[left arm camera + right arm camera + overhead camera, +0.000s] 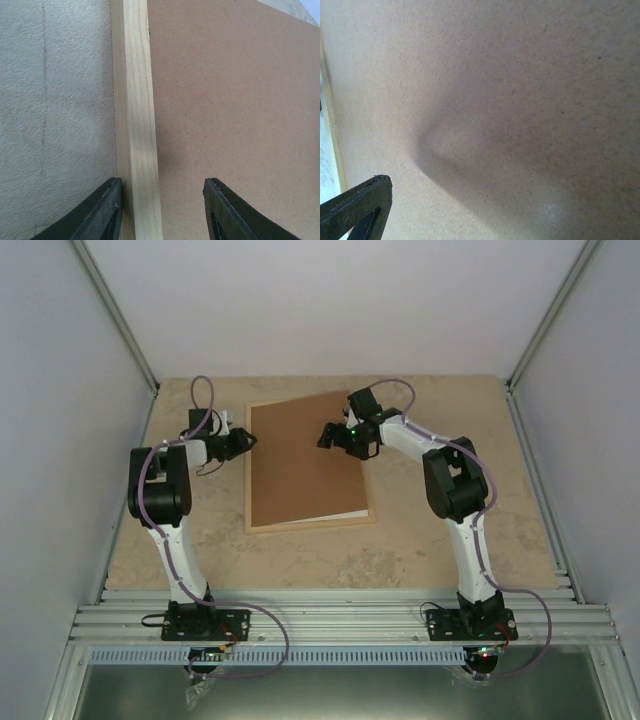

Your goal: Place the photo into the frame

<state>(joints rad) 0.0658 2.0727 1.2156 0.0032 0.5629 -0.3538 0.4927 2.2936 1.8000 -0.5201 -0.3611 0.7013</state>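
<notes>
Straddling the frame (135,125) rail, left pincer (162,186) open; right pincer (331,435) over backing board (300,465), open.

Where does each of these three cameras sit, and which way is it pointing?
Top external: above and behind the robot, looking down at the table; both arms show whole.
Left wrist: just above the frame's rail and the backing board, facing down; the left gripper's fingers show.
Right wrist: close over the backing board; one right gripper finger shows.
Shared: all see that board.
</notes>
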